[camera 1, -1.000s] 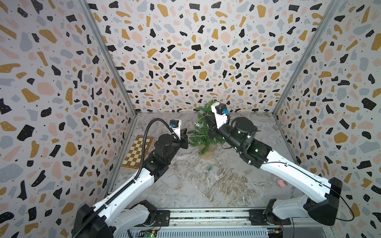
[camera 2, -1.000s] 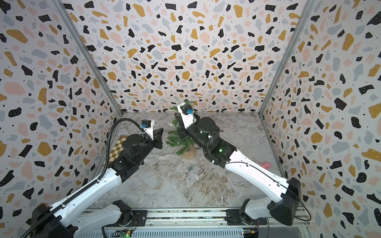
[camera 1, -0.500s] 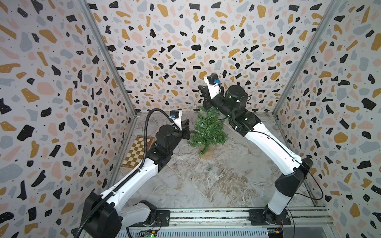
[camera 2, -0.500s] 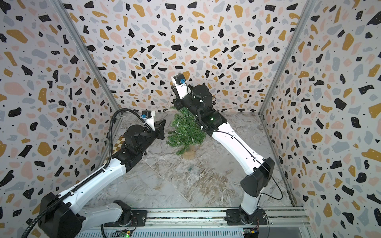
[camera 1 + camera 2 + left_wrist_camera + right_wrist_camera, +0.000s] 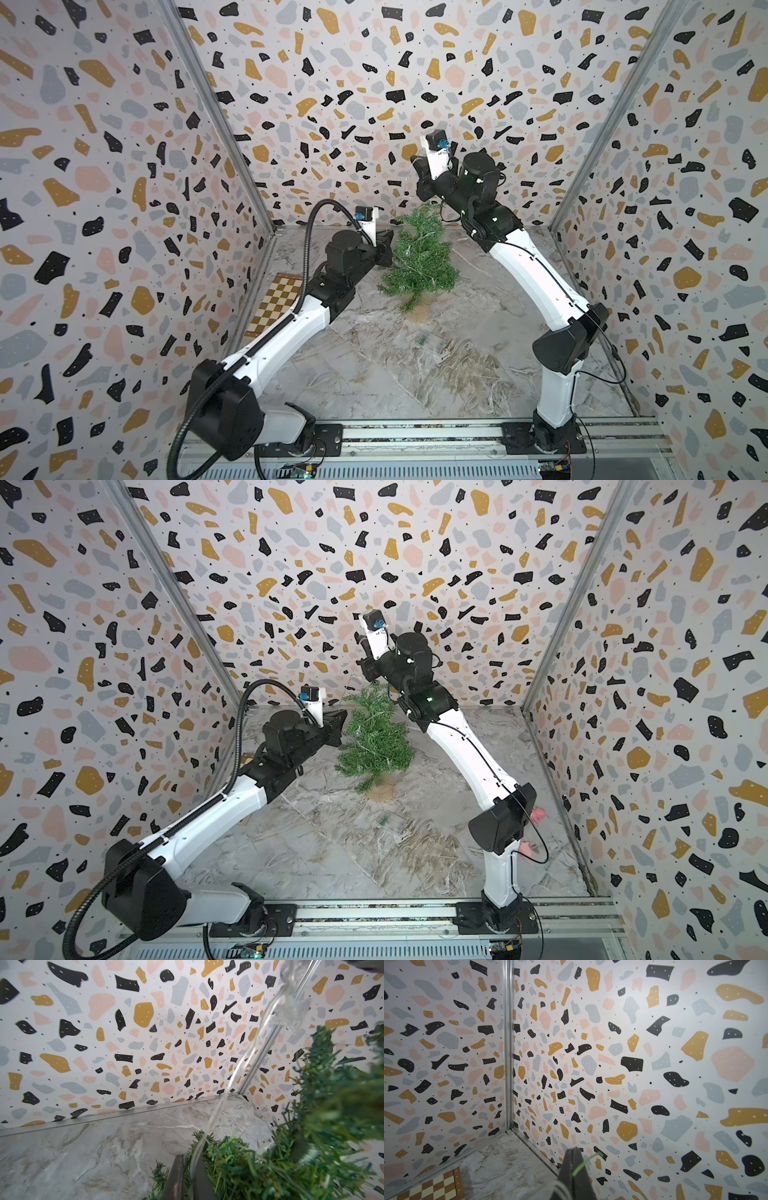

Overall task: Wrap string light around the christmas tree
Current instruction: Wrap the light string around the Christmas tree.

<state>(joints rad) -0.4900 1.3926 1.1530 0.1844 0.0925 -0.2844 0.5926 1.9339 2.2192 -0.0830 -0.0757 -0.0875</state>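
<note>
Clearly we are midway through the winding: the christmas tree point(image 5: 422, 257) stands on its tan disc base point(image 5: 382, 791) toward the back of the tabletop point(image 5: 374, 374), and pale strands of the string light point(image 5: 291, 1008) already lie among its branches in both top views. From the left gripper's fingers the wire climbs in a fairly straight line to the right gripper point(image 5: 573, 1150), which hangs high above the treetop near the back wall. Its fingers are pressed together with a stray green needle caught between them, and we judge they have the wire pinched. The left gripper point(image 5: 188, 1158) sits just beside the tree at mid height, its fingers narrow, with the wire running through the slit between them. The wrist view is too close and blurred for us to say whether they clamp it or merely guide it. So the step in hand is laying another turn. Next, we think, the raised end must come down and travel round the far side of the tree, while the left side lets wire slide or lets go. Tension should be gentle, since a hard pull could tip so light a tree.
</note>
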